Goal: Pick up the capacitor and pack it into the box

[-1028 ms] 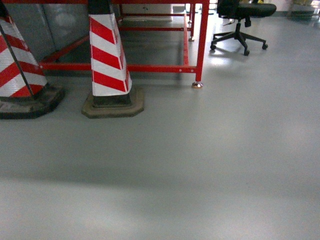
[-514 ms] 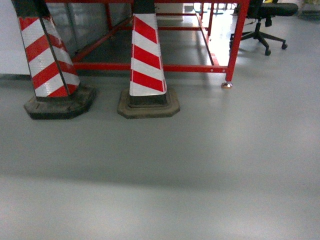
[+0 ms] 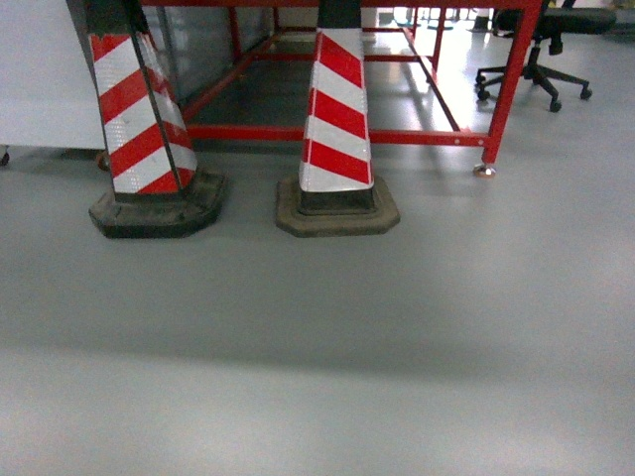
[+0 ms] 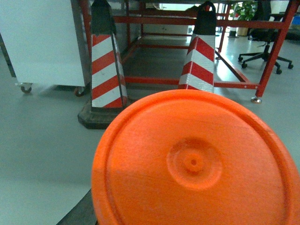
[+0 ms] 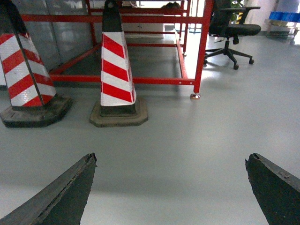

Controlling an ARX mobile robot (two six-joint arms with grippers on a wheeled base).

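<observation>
An orange round thing, seen end-on with a raised rim and a small centre dimple, fills the lower left wrist view; I take it for the capacitor. It sits right at my left gripper, whose jaws it hides except for a dark finger at its lower left edge. My right gripper is open, its two dark fingertips wide apart over bare grey floor, holding nothing. The box is out of view. Neither gripper shows in the head view.
Two red-and-white striped cones on dark bases stand ahead on the grey floor. Behind them is a red metal frame, with a black office chair at the far right. A white cabinet on casters stands at the left.
In the head view the cones, red frame and chair have slid to the right, and the white cabinet has come into view at the left.
</observation>
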